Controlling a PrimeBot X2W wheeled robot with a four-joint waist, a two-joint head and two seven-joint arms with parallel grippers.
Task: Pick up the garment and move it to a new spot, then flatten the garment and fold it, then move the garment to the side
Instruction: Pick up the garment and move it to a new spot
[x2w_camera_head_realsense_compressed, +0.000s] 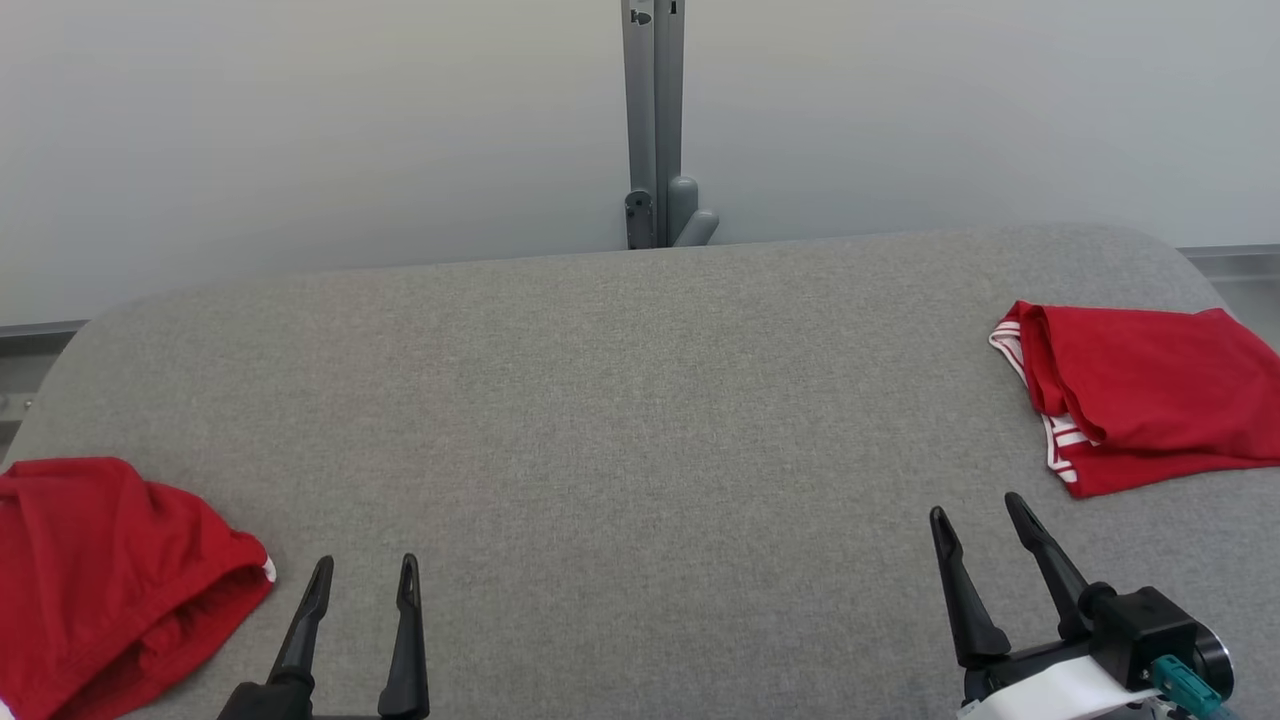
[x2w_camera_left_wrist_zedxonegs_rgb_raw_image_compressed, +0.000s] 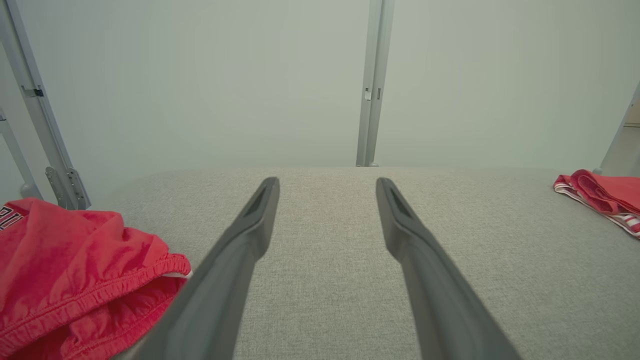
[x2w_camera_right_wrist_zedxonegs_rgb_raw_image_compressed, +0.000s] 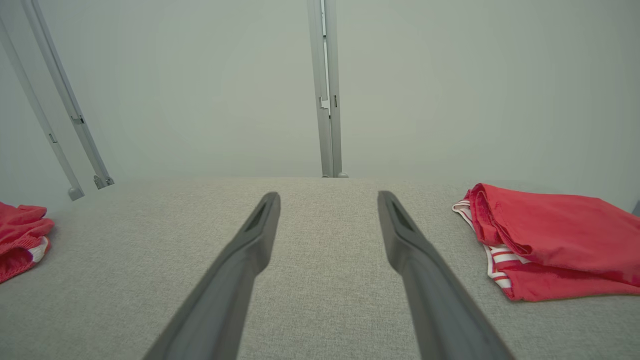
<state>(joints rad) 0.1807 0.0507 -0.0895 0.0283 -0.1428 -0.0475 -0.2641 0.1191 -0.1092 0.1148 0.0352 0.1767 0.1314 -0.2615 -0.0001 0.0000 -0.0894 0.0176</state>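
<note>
A grey fabric-covered surface (x2w_camera_head_realsense_compressed: 640, 400) with rounded far corners carries two red pieces of clothing, well apart from each other. The crumpled red garment (x2w_camera_head_realsense_compressed: 110, 570) lies bunched at the near left corner, its gathered elastic hem turned toward the middle of the surface and a sliver of white showing at the hem. In the left wrist view a bit of white lettering shows at its far side, too cut off to read. It may be a pair of shorts, though the heap is too rumpled to be sure. The folded red garment (x2w_camera_head_realsense_compressed: 1140, 395) lies flat along the right edge, toward the far right corner, with a red-and-white striped layer (x2w_camera_head_realsense_compressed: 1062, 440) peeping out under its left side. The left pincer (x2w_camera_head_realsense_compressed: 366, 562) hangs well above the near left part, just beside the crumpled red garment but apart from it, fingers spread wide with nothing between them. The right pincer (x2w_camera_head_realsense_compressed: 975, 505) hangs over the near right part of the surface, close to the folded red garment and not touching it, its fingers likewise parted and empty. Beyond the far edge a grey metal post (x2w_camera_head_realsense_compressed: 655, 120) rises against a pale wall (x2w_camera_head_realsense_compressed: 300, 130).
</note>
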